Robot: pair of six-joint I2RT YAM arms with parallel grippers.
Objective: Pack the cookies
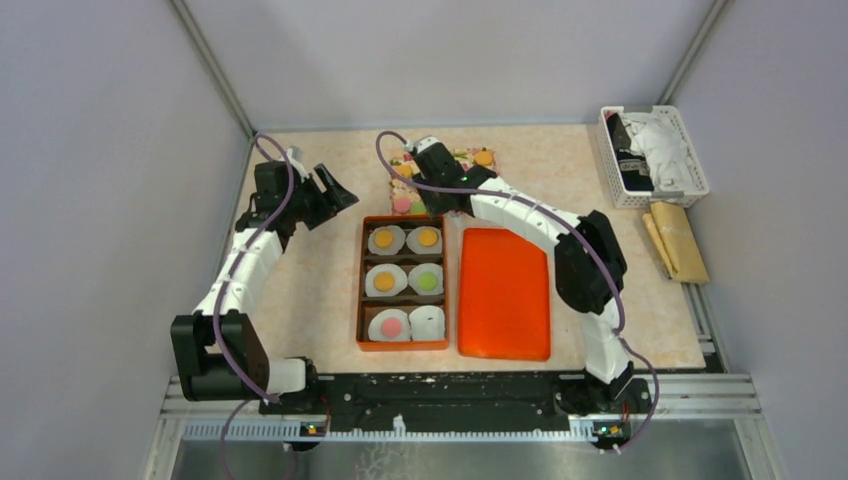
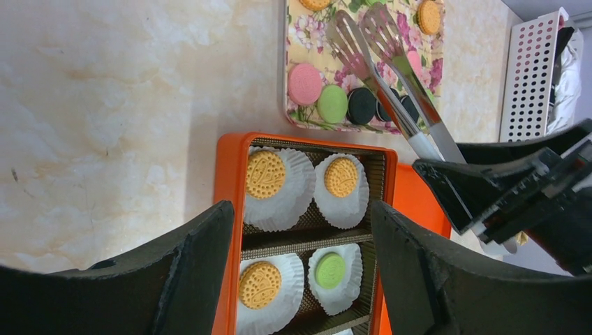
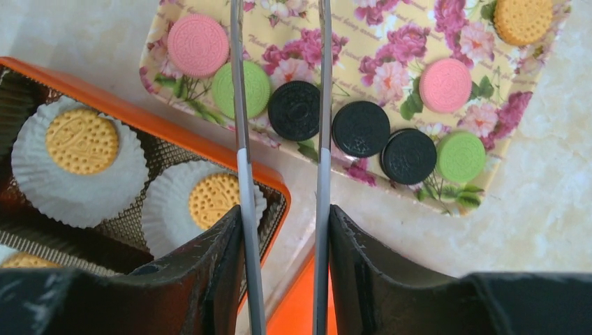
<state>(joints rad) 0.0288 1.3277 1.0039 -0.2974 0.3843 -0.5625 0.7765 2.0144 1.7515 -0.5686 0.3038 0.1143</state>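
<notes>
- The left gripper (image 2: 300, 227) hung with its jaws wide apart, holding nothing, just left of the one orange box (image 1: 361, 285);
- The right gripper (image 3: 283, 227) was clamped on one pair of metal tongs (image 3: 322, 139), which stretched out over the floral board (image 3: 391, 42);
- Six paper cups (image 1: 428, 322) filled the box's three compartments; five held cookies (image 1: 385, 239): three orange, one green, one pink; the near-right cup held none;
- Nine more lay loose on the board: three black, two pink, two green, two orange;
- One orange lid (image 1: 504, 290) lay flat just right of the box.
</notes>
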